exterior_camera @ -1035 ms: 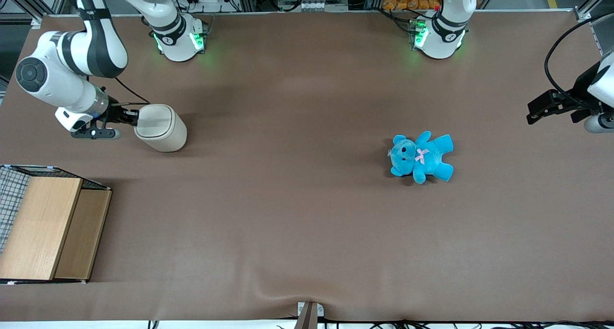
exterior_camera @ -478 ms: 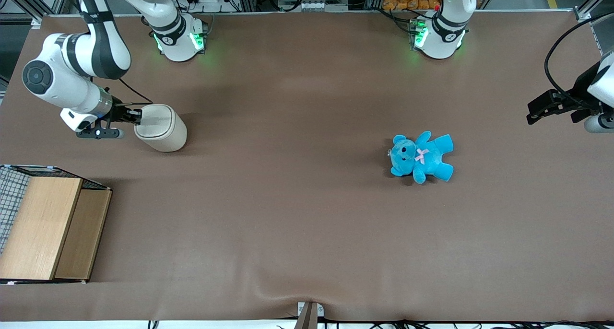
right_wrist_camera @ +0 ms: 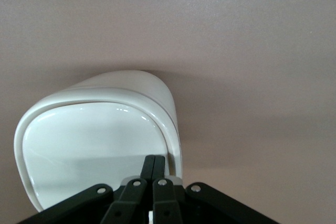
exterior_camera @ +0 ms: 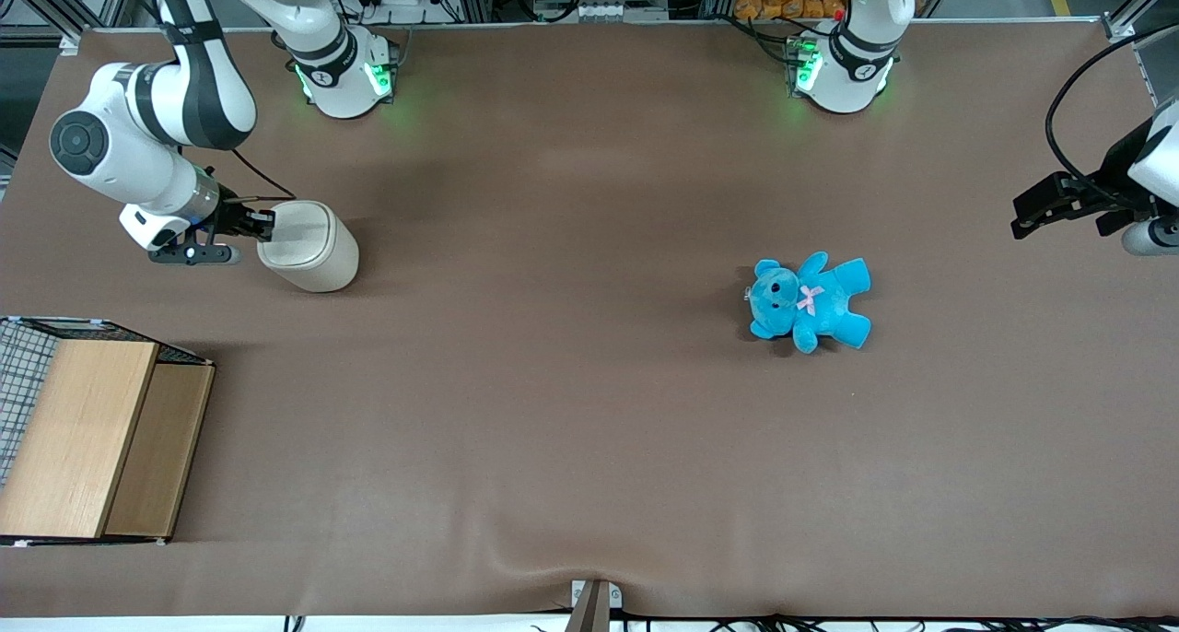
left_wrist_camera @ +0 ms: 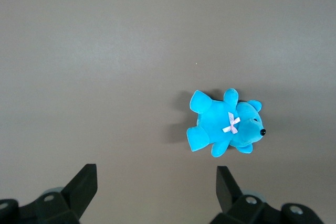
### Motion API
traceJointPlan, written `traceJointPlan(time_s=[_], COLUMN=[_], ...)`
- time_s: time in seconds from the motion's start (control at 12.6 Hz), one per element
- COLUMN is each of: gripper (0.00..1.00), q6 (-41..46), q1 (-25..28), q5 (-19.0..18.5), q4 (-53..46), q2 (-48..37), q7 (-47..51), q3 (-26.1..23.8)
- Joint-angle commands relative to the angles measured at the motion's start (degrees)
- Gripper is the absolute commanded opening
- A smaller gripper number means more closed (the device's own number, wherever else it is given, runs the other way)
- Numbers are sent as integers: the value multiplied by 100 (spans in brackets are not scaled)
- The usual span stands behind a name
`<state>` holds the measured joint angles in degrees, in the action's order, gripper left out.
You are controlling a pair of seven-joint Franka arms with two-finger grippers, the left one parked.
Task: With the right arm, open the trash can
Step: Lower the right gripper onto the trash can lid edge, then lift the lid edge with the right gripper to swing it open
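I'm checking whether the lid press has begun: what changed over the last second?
The right arm shifted slightly toward the trash can, keeping the gripper at the edge of the lid, fingers together. The lid looks flat and closed as before. The trash can, the blue teddy and the wooden box did not move.

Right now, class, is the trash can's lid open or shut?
Shut. The trash can's lid lies flat within its rim, no gap showing. The gripper, jaws closed together, sits at the lid's edge.
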<state>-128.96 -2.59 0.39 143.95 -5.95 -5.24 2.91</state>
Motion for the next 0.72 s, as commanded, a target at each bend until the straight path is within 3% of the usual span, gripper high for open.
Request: traceJointPlan(time_s=[0.0, 0.24, 0.32, 0.4, 0.48, 0.56, 0.64], gripper=[0, 0, 6, 24, 49, 94, 100], q6=[314, 1275, 1477, 1670, 1924, 2223, 2556], q1=[-31, -31, -31, -22, -14, -14, 4], q5=[67, 76, 76, 110, 189, 251, 269], q4=[-110, -718, -849, -1007, -1218, -1481, -1771], q2=[51, 42, 42, 42, 50, 59, 120], q7=[-83, -12, 5, 5, 5, 23, 40], q3=[-36, -45, -45, -45, -45, -54, -62])
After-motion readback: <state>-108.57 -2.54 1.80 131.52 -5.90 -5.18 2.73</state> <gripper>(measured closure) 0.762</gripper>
